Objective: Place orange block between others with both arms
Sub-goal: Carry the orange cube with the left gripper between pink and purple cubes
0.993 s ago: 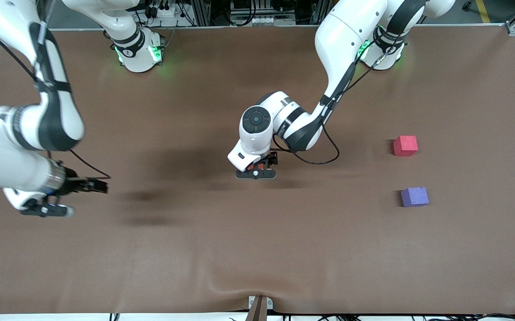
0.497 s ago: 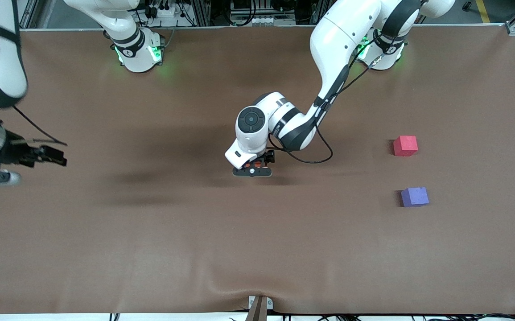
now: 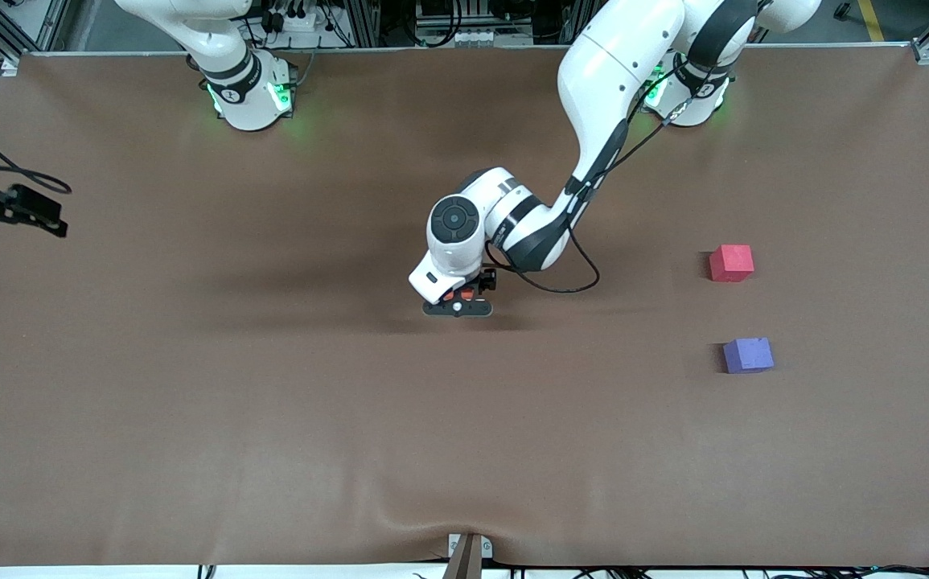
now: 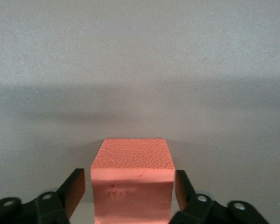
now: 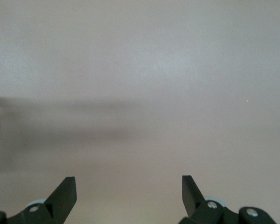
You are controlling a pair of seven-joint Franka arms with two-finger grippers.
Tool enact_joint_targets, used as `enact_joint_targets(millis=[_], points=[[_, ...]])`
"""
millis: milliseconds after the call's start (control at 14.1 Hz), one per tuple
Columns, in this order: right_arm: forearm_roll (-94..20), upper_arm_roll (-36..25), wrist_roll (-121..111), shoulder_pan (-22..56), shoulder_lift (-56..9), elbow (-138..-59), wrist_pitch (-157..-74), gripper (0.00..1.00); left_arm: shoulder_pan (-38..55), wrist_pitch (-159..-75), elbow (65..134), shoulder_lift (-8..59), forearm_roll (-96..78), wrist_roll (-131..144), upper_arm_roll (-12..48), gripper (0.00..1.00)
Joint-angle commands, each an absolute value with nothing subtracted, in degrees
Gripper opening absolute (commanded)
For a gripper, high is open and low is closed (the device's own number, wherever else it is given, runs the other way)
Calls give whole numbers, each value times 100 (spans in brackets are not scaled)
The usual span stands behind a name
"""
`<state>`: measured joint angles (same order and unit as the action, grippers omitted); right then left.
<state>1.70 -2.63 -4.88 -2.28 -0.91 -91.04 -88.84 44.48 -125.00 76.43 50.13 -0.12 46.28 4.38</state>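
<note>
At the right arm's end of the surface (image 3: 191,418), well apart from the orange block (image 4: 132,182), the right claw (image 5: 129,193) hangs over bare cloth with its fingers spread wide and nothing between them; that arm is rising. At mid-surface the orange block sits on the cloth, the left claw (image 4: 129,191) lowered around it, one finger close on each side with thin gaps showing, so not clamped on it; toward the left arm's end from the orange block lie the red-pink cube (image 3: 731,263) and, nearer the front camera, the purple-blue cube (image 3: 748,355), apart from each other.
</note>
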Motion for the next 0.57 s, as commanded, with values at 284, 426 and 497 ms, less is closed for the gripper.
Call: enact_joint_targets(millis=[284,426,497], points=[[-297,-193,62,-290,-123,-8851,-8622,100,4491,-12516,7708,5019,-105,4614,466,44],[-264,-176,53,-255,-149,-8597,-8657,100,4456,-12472,7699,4966,-105,4606,457,14],[-255,-176,44,-255,-167,-8517,-8657,100,4430,-12428,7699,4914,-88,4614,448,3]])
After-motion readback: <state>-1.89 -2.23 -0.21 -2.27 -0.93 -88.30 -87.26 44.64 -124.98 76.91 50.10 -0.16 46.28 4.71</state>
